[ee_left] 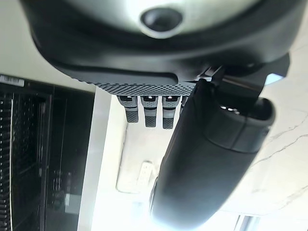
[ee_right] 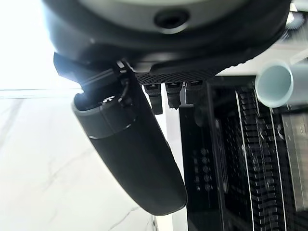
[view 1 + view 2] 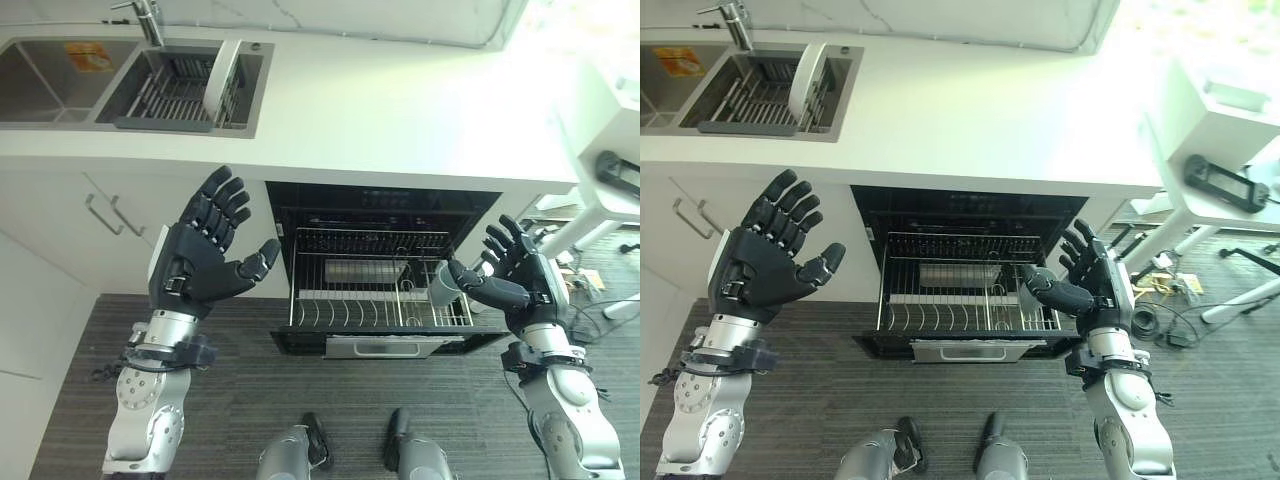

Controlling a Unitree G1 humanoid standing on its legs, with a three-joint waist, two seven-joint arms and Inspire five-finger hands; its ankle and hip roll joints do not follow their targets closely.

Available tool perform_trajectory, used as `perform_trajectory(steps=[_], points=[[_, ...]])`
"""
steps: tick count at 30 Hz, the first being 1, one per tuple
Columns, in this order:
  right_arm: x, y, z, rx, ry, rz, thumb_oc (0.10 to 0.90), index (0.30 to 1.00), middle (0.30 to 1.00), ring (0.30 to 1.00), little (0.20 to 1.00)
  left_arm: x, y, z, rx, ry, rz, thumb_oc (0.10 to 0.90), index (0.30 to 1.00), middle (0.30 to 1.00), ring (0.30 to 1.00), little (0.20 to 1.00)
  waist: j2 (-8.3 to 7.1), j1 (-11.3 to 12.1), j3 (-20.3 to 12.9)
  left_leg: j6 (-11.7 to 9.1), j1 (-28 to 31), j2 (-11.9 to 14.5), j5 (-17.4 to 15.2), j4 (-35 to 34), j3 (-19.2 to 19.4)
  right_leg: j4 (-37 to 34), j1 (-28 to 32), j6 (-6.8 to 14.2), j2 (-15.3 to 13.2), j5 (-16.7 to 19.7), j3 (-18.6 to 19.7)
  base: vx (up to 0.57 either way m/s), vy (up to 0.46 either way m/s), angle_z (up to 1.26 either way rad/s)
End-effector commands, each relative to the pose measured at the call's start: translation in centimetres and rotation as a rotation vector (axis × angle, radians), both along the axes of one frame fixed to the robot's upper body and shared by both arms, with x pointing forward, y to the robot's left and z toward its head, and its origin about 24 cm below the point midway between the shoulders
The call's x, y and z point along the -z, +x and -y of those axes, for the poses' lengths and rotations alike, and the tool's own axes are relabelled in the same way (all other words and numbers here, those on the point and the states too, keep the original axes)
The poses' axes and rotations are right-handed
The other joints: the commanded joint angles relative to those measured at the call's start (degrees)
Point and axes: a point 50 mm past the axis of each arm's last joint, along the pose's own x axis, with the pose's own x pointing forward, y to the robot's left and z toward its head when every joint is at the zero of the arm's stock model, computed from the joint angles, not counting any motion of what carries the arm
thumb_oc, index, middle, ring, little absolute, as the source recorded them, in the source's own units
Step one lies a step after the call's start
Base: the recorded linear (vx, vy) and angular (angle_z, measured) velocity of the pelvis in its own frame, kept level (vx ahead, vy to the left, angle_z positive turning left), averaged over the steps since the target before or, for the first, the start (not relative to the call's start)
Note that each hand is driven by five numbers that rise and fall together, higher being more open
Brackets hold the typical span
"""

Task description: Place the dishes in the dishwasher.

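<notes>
White plate (image 3: pixel 222 82) upright in sink rack (image 3: pixel 170 95), dishwasher (image 3: pixel 380 290) open.

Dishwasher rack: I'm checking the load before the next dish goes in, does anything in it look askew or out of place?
Nothing stands out. The pulled-out dishwasher rack sits level, a pale cup at its right side. Both hands, left and right, are open, holding nothing.

Left hand (image 3: pixel 205 255) and right hand (image 3: pixel 515 275) spread empty, dishwasher rack (image 3: pixel 375 290) pulled out, plate (image 3: pixel 222 80) in sink (image 3: pixel 185 85)
</notes>
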Motion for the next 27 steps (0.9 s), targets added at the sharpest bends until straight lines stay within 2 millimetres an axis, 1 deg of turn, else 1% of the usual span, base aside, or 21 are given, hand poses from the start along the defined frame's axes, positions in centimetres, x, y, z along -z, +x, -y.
perform_trajectory(steps=[1, 3, 4, 5, 6, 7, 8, 9, 10, 12, 15, 16, 17, 18, 19, 20, 22, 23, 25, 26, 27], points=[[-5.8, 0.0, 1.0, 0.013, -0.075, 0.331, 0.8, 0.9, 0.9, 0.9, 0.9, -5.3, -0.7, 1.4, 0.091, 0.034, 0.307, 0.8, 0.9, 0.9, 0.9, 0.9, 0.42, 0.89, -2.16, -0.82, 6.68, -4.56, -6.66, -3.04, -11.54, -4.05, 3.51, 0.5, 0.42, -0.34, -2.91, 0.1, -0.154, 0.17], [-5.9, -1.0, 1.9, 0.035, -0.081, 0.343, 0.8, 0.9, 0.9, 0.9, 0.9, -4.9, -1.2, 1.2, 0.09, 0.018, 0.3, 0.8, 0.9, 0.9, 0.9, 0.9, 0.37, 0.4, -2.77, -1.17, 7.53, -4.81, -6.44, -3.04, -10.94, -4.05, 3.8, -0.47, 0.88, -2.49, -1.25, 0.19, -0.198, 0.12], [-6.1, -1.5, 2.0, 0.043, -0.084, 0.354, 0.8, 0.9, 0.9, 0.9, 0.9, -4.5, -1.5, 1.2, 0.098, 0.012, 0.298, 0.8, 0.9, 0.9, 0.9, 0.9, 0.5, 0.04, -3.45, -1.25, 9.26, -4.37, -6.73, -3.04, -8.72, -4.05, 4.67, -1.11, 0.34, -3.47, -1.94, 0.22, -0.183, 0.16], [-6.4, -1.4, 1.9, 0.047, -0.089, 0.365, 0.8, 0.9, 0.9, 0.9, 0.9, -4.5, -1.5, 1.4, 0.095, 0.019, 0.3, 0.8, 0.9, 0.9, 0.9, 0.9, 0.43, 0.04, -3.25, -1.51, 10.66, -4.56, -6.32, -3.04, -7.8, -4.05, 5.23, -1.67, -0.26, -3.57, -2.11, 0.24, -0.196, 0.07], [-6.8, -1.3, 1.9, 0.051, -0.099, 0.38, 0.8, 0.9, 0.9, 0.9, 0.9, -4.6, -1.4, 1.7, 0.096, 0.001, 0.299, 0.8, 0.9, 0.9, 0.9, 0.9, -0.4, 0.62, -2.67, -3.08, 12.63, -5.61, -4.2, -3.04, -6.57, -4.05, 6.18, -2.38, -2.03, -3.3, -2.43, 0.13, -0.129, -0.22], [-7.1, -1.2, 1.8, 0.053, -0.1, 0.389, 0.8, 0.9, 0.9, 0.9, 0.9, -4.6, -1.5, 1.6, 0.094, -0.009, 0.299, 0.8, 0.9, 0.9, 0.9, 0.9, -1.26, 1.11, -2.27, -4.37, 12.28, -4.83, -1.15, -3.04, -5.88, -4.05, 6.32, -2.67, -3.5, -2.6, -2.42, 0.11, -0.058, -0.21], [-7.4, -1.1, 1.8, 0.053, -0.1, 0.39, 0.8, 0.9, 0.9, 0.9, 0.9, -4.5, -1.6, 1.5, 0.091, -0.012, 0.294, 0.8, 0.9, 0.9, 0.9, 0.9, -1.47, 1.06, -2.04, -4.55, 12.55, -2.9, -2.35, -3.04, -5.52, -4.05, 6.7, -2.44, -4.15, -2.53, -2.22, 0.08, 0.084, -0.25], [-7.7, -1.0, 1.7, 0.042, -0.102, 0.395, 0.8, 0.9, 0.9, 0.9, 0.9, -4.4, -1.9, 1.3, 0.08, -0.011, 0.292, 0.8, 0.9, 0.9, 0.9, 0.9, -1.24, 1.09, -2.43, -4.64, 12.43, -1.1, -3.17, -3.04, -5.79, -4.05, 6.39, -2.09, -4.34, -2.5, -1.78, 0.12, 0.238, -0.1], [-7.8, -1.0, 1.6, 0.021, -0.115, 0.397, 0.8, 0.9, 0.9, 0.9, 0.9, -4.2, -2.5, 0.9, 0.05, -0.014, 0.291, 0.8, 0.9, 0.9, 0.9, 0.9, -0.16, 1.21, -3.35, -6.01, 10.46, 1.18, -2.51, -3.04, -8.65, -4.05, 5.64, -1.79, -3.64, -3.11, -0.09, 0.08, 0.223, -0.13], [-8.0, -1.1, 1.7, 0.015, -0.118, 0.399, 0.8, 0.9, 0.9, 0.9, 0.9, -4.2, -2.6, 0.7, 0.041, -0.021, 0.289, 0.8, 0.9, 0.9, 0.9, 0.9, 0.21, 1.31, -3.84, -6.8, 9.29, 2.11, -1.92, -3.04, -9.97, -4.05, 5.32, -1.7, -3.47, -3.39, 0.53, 0.07, 0.18, -0.17], [-8.6, -0.7, 1.6, 0.002, -0.125, 0.405, 0.8, 0.9, 0.9, 0.9, 0.9, -3.9, -2.5, 0.6, 0.025, -0.052, 0.283, 0.8, 0.9, 0.9, 0.9, 0.9, 1.37, 1.97, -5.3, -9.04, 5.03, 4.95, 0.07, -3.04, -15.25, -4.05, 4.24, -1.69, -3.76, -4.26, 3.09, 0.11, 0.298, -0.37], [-8.8, -0.5, 1.6, 0.004, -0.128, 0.403, 0.8, 0.9, 0.9, 0.9, 0.9, -3.8, -2.5, 0.6, 0.026, -0.058, 0.28, 0.8, 0.9, 0.9, 0.9, 0.9, 1.52, 2.19, -5.51, -9.01, 5.0, 4.56, -0.25, -3.04, -16.34, -4.05, 4.04, -1.58, -4.0, -4.34, 3.44, 0.1, 0.293, -0.55], [-8.9, -0.4, 1.6, 0.004, -0.129, 0.401, 0.8, 0.9, 0.9, 0.9, 0.9, -3.8, -2.5, 0.6, 0.027, -0.061, 0.279, 0.8, 0.9, 0.9, 0.9, 0.9, 1.66, 2.27, -5.69, -8.98, 5.01, 4.37, -0.59, -3.04, -16.72, -4.05, 3.79, -1.4, -4.27, -4.36, 3.52, 0.08, 0.326, -0.84], [-8.9, -0.4, 1.6, 0.008, -0.132, 0.398, 0.8, 0.9, 0.9, 0.9, 0.9, -3.8, -2.5, 0.7, 0.038, -0.061, 0.278, 0.8, 0.9, 0.9, 0.9, 0.9, 1.87, 2.13, -5.98, -9.21, 4.95, 5.12, -0.71, -3.04, -16.86, -4.05, 3.44, -1.16, -4.92, -4.19, 3.38, 0.09, 0.469, -0.73], [-8.7, -0.6, 1.9, 0.022, -0.143, 0.395, 0.8, 0.9, 0.9, 0.9, 0.9, -3.8, -2.4, 0.8, 0.052, -0.051, 0.284, 0.8, 0.9, 0.9, 0.9, 0.9, 2.1, 0.91, -6.28, -9.81, 4.85, 7.7, -0.29, -3.04, -14.82, -4.05, 3.2, -0.92, -5.76, -3.93, 3.01, 0.12, 0.599, -0.57], [-8.6, -0.7, 2.1, 0.034, -0.148, 0.391, 0.8, 0.9, 0.9, 0.9, 0.9, -3.9, -2.2, 0.9, 0.062, -0.05, 0.291, 0.8, 0.9, 0.9, 0.9, 0.9, 2.27, 0.52, -6.41, -10.07, 4.84, 8.05, -0.49, -3.04, -15.11, -4.05, 3.13, -0.68, -6.12, -3.72, 3.07, 0.11, 0.568, -0.16], [-8.8, -0.6, 2.3, 0.044, -0.147, 0.386, 0.8, 0.9, 0.9, 0.9, 0.9, -4.1, -1.9, 0.9, 0.071, -0.06, 0.298, 0.8, 0.9, 0.9, 0.9, 0.9, 2.34, 0.65, -6.42, -9.88, 5.2, 6.71, -1.68, -3.04, -17.04, -4.05, 2.9, 0.75, -7.42, -3.1, 3.35, 0.1, 0.563, 0.23], [-8.8, -0.5, 2.6, 0.073, -0.141, 0.391, 0.8, 0.9, 0.9, 0.9, 0.9, -4.5, -1.5, 1.0, 0.092, -0.054, 0.306, 0.8, 0.9, 0.9, 0.9, 0.9, 2.11, 0.21, -6.33, -9.42, 5.8, 6.81, -2.61, -3.04, -15.36, -4.05, 2.74, 2.79, -9.58, -2.03, 3.07, 0.09, 0.643, 0.29], [-8.4, -0.8, 2.9, 0.1, -0.123, 0.397, 0.8, 0.9, 0.9, 0.9, 0.9, -4.6, -1.3, 1.2, 0.107, -0.024, 0.303, 0.8, 0.9, 0.9, 0.9, 0.9, 1.56, 0.35, -6.09, -8.54, 6.28, 4.91, -3.66, -3.04, -15.25, -4.05, 2.57, 5.38, -12.31, -0.22, 3.21, 0.12, 0.707, 0.1], [-8.0, -2.2, 3.3, 0.137, -0.072, 0.414, 0.8, 0.9, 0.9, 0.9, 0.9, -5.1, -1.5, 0.8, 0.131, 0.004, 0.306, 0.8, 0.9, 0.9, 0.9, 0.9, 0.45, 1.07, -6.03, -6.26, 6.5, 1.35, -5.11, -3.04, -15.78, -4.05, 2.06, 6.76, -16.11, 4.09, 2.88, 0.15, 0.869, 0.17], [-7.4, -2.4, 3.0, 0.141, -0.058, 0.407, 0.8, 0.9, 0.9, 0.9, 0.9, -5.5, -1.6, 0.6, 0.125, 0.039, 0.31, 0.8, 0.9, 0.9, 0.9, 0.9, 0.01, 1.62, -5.89, -4.96, 6.88, -0.47, -6.06, -3.04, -15.8, -4.05, 1.61, 7.2, -18.01, 9.48, 1.66, 0.13, 0.839, 0.31]])
